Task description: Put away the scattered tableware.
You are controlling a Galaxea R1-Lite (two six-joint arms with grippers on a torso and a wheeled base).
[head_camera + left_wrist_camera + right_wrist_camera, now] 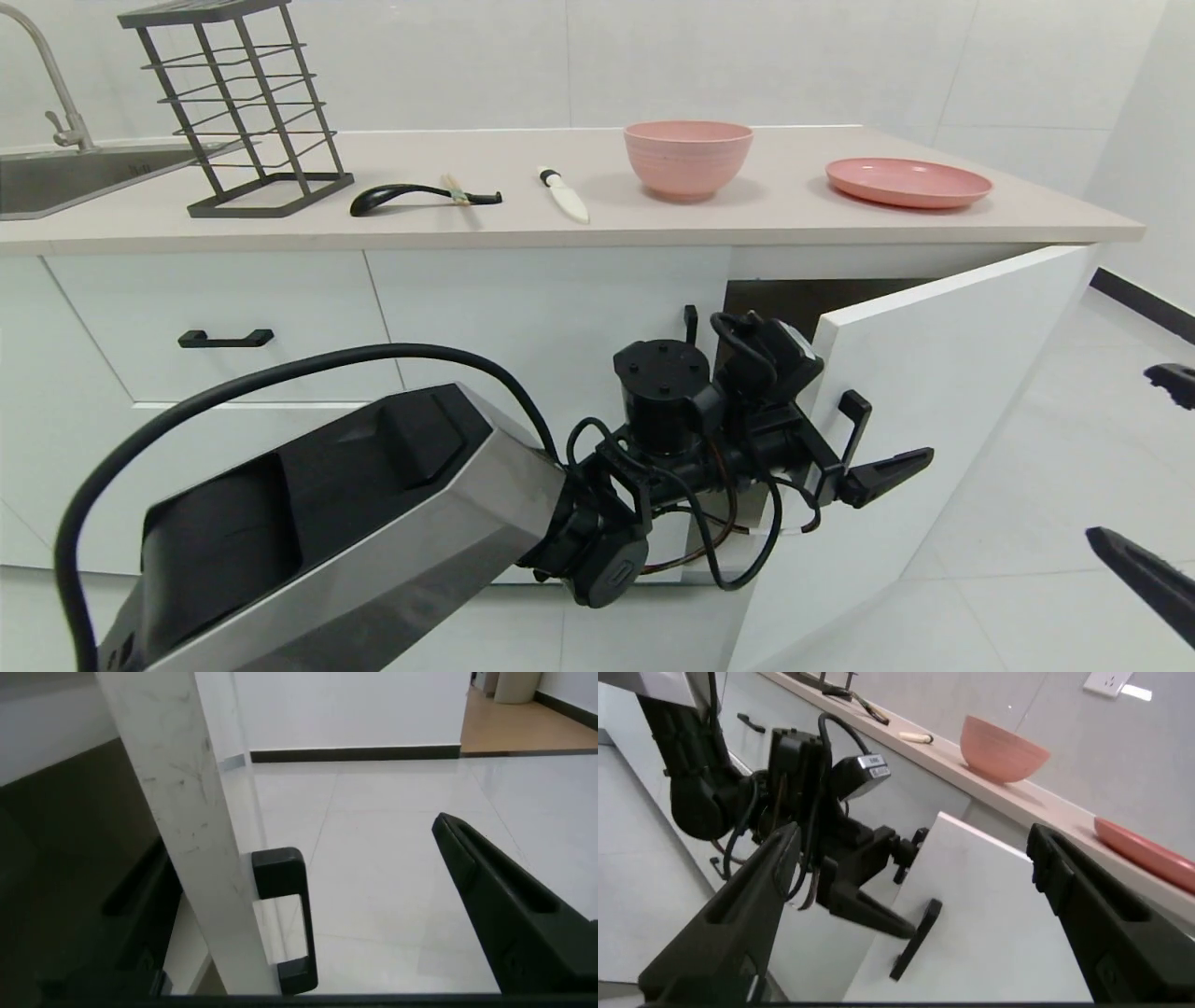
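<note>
Your left gripper [864,462], fingers spread, straddles the handle [285,919] of the half-open cabinet door [943,373]; its far finger seems to sit behind the panel. Your right gripper [913,840] hangs wide open nearby. The bowl [688,157] and plate [907,181] sit on the countertop [280,229]. Swinging the door wider could strike that right gripper.

Bright, even light leaves soft shadows beside the bowl [688,154] and plate [907,180]; the floor [392,859] gleams.

The open cabinet door [943,392] juts across the frame's lower right, screening the dark cupboard opening [803,299] behind it; tiled floor [1046,523] lies open at far right. Upper right, bowl [688,157] and plate [907,181] stand well apart.
</note>
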